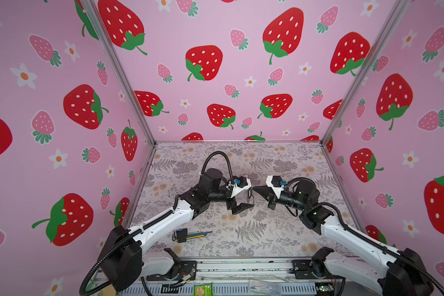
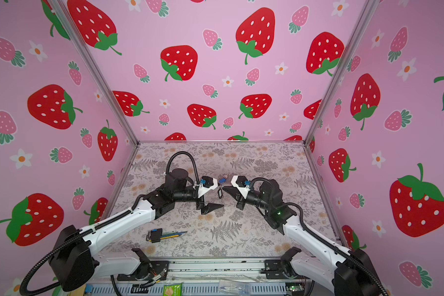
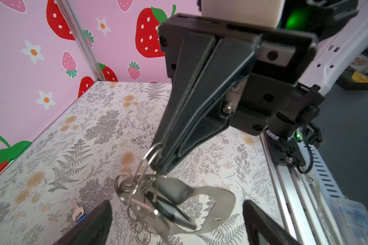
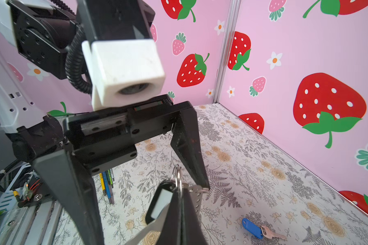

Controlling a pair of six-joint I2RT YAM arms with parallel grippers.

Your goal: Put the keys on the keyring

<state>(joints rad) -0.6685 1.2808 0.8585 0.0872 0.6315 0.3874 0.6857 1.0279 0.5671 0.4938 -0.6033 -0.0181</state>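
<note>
The silvery key with a blue plastic tag is half covered by a finger of the left tool. The flat silvery metal piece on the keyring runs off the frame's edge behind the right tool; both top views show it too small to read.

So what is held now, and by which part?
The right gripper pinches the keyring by a small metal ring; the left gripper is open and holds nothing.

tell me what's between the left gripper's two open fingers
The keyring, dangling from the shut right gripper; the left wrist view shows it best.
</note>
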